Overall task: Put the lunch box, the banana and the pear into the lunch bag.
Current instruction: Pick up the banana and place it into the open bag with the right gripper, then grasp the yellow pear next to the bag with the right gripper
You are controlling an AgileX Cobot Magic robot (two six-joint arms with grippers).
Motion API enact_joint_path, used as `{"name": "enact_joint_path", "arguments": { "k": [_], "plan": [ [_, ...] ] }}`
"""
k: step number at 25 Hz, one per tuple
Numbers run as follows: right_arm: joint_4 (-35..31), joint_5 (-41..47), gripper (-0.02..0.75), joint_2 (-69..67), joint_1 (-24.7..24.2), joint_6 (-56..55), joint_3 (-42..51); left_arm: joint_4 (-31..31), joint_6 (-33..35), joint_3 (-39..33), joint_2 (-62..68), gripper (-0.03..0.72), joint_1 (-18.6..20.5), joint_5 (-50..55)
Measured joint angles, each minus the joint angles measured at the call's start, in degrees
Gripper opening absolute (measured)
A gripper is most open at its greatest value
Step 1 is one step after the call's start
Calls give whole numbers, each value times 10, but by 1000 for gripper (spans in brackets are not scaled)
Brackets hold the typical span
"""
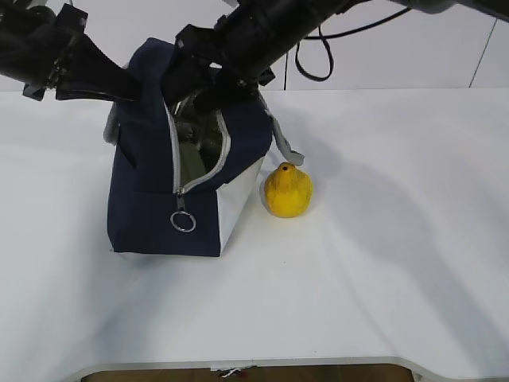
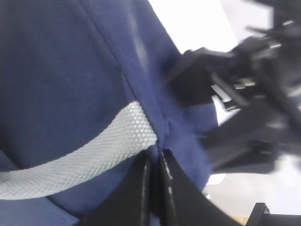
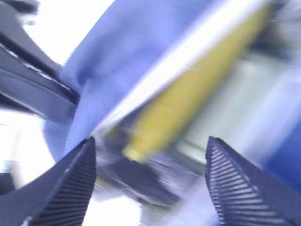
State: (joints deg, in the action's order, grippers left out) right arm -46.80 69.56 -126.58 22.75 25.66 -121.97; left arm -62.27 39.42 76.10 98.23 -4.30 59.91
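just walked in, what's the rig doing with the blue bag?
Packing lunch. The left tool is shut on the fabric of the lunch bag, holding its mouth open. The right tool hangs open over the opening, with the banana below it inside the bag. The pear sits on the table beside the bag, not yet packed.

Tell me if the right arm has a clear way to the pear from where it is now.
Probably yes. The pear stands in the open on the table beside the lunch bag, nothing over it. The right tool is open at the bag's mouth and would only need to lift out first.
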Motion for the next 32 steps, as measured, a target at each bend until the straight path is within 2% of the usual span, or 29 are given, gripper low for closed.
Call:
{"name": "enact_joint_path", "arguments": {
  "k": [4,9,15,19,24,32],
  "plan": [
    [86,6,567,17,0,-23,-27,10,0,0,0,-5,0,-1],
    [249,15,561,69,0,-90,-28,32,0,0,0,-5,8,1],
    [357,19,560,163,0,-138,48,68,0,0,0,-5,42,12],
    [375,21,560,193,0,-150,118,85,0,0,0,-5,62,22],
    [380,21,560,194,0,-155,170,91,0,0,0,-5,67,23],
    [384,20,559,148,0,-155,181,92,0,0,0,-5,67,23]
  ]
}}
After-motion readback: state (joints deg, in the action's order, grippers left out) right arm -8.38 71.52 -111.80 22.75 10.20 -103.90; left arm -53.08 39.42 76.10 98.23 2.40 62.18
